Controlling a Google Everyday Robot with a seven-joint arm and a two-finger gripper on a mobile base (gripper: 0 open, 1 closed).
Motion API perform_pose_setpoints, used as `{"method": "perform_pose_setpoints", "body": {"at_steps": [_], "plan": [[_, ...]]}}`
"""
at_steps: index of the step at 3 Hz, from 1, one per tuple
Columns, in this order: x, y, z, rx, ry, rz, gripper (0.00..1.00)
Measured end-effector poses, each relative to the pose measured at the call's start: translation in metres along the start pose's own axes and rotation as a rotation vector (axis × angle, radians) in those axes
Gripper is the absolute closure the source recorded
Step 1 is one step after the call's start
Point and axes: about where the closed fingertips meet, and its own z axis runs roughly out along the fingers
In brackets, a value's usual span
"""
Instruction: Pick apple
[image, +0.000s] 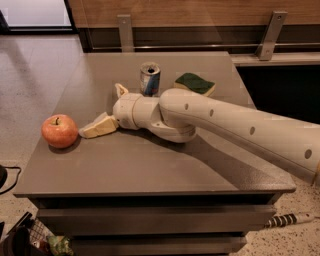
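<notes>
The apple (60, 131), red-orange with a short dark stem, sits on the grey table (150, 170) near its left edge. My gripper (100, 109) lies just right of the apple, at the end of the cream arm that reaches in from the right. It is open and empty. One finger (99, 126) lies low on the table and points at the apple with a small gap between them. The other finger (120, 90) sticks up and back near the can.
A drink can (150, 78) stands behind the wrist. A green and yellow sponge (195, 83) lies to its right. The table's left and front edges drop to the floor. A wooden wall with metal brackets (270, 35) runs behind.
</notes>
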Motion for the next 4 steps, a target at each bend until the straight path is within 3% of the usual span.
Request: {"method": "perform_pose_setpoints", "body": {"at_steps": [4], "plan": [[-0.0074,-0.0015,-0.0019,0.0,0.0,0.0,0.0]]}}
